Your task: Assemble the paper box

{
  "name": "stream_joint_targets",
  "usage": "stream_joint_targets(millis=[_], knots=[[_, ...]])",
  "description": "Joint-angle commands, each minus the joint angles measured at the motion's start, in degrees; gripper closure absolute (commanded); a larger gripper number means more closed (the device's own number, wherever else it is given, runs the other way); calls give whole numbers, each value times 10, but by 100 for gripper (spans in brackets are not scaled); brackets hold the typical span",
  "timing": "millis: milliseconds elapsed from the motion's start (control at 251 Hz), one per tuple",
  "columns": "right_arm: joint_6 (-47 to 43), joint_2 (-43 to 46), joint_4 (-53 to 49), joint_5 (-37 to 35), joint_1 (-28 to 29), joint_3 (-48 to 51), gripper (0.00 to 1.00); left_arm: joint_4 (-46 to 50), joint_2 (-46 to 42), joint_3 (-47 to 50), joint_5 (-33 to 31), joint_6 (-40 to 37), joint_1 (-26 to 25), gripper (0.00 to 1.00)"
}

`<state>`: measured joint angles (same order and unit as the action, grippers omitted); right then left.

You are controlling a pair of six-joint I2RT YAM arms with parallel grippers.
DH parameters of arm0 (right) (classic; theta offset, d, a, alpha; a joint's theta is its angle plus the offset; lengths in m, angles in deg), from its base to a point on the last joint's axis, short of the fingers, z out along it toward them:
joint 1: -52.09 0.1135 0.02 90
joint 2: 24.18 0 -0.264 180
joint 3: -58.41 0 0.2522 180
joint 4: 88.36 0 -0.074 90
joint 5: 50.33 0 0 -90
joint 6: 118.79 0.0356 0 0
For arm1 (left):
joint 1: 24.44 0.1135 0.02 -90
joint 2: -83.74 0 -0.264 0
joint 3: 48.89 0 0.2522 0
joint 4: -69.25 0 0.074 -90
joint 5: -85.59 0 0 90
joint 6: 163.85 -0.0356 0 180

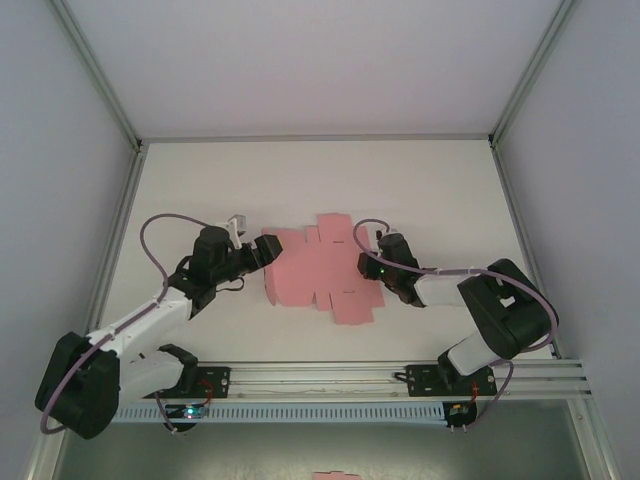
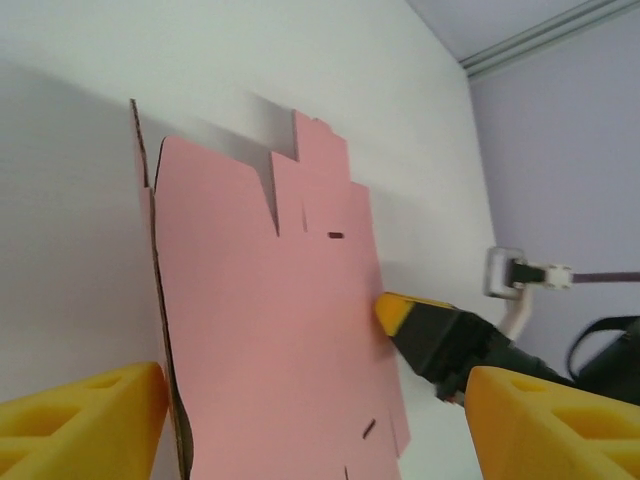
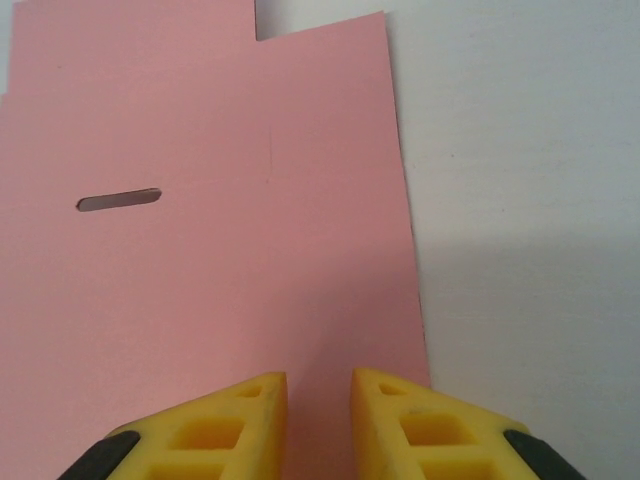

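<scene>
Paper box, as a flat pink die-cut sheet lying mid-bench between the two arms, flaps notched along its far and near edges. I judge it very light, thin and springy: stiff only across short spans, quick to crease off its score lines, and apt to skate on the smooth white bench unless pinned. Best taken by a flap edge, close to a fold. Left: my left tool is released, its jaws wide apart on either side of the sheet's left margin, which appears lifted slightly off the bench; the arm reaches in well above the bench from the near left, wrist turned toward the sheet. Right: my right tool points down at the sheet's right margin with a narrow gap between its fingers, grasping nothing I can see; whether its tips press the card I cannot tell.
</scene>
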<state>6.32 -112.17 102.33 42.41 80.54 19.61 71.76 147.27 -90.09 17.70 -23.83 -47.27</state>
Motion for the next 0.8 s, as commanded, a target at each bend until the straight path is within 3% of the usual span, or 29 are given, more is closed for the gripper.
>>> stream_joint_targets(millis=[0, 108, 204, 267, 343, 479, 670, 798], knots=[[25, -15, -68, 108, 10, 37, 75, -37, 34, -5, 36, -2, -28, 30], [25, -8, -60, 114, 7, 44, 75, -31, 31, -7, 22, -14, -31, 55], [29, -2, -56, 116, 0, 51, 75, 54, 15, -26, -36, -40, -33, 66], [29, 1, -58, 115, -1, 53, 75, 125, 15, -43, -83, -59, -37, 66], [27, 2, -59, 116, -3, 52, 75, 184, 35, -54, -117, -67, -40, 60], [24, -4, -56, 116, -3, 51, 75, 170, 98, -43, -88, -70, -41, 61], [27, -6, -43, 121, -3, 58, 76, 173, 112, -49, -107, -76, -41, 76], [24, 6, -47, 119, -4, 61, 75, 205, 91, -56, -140, -90, -41, 100]])
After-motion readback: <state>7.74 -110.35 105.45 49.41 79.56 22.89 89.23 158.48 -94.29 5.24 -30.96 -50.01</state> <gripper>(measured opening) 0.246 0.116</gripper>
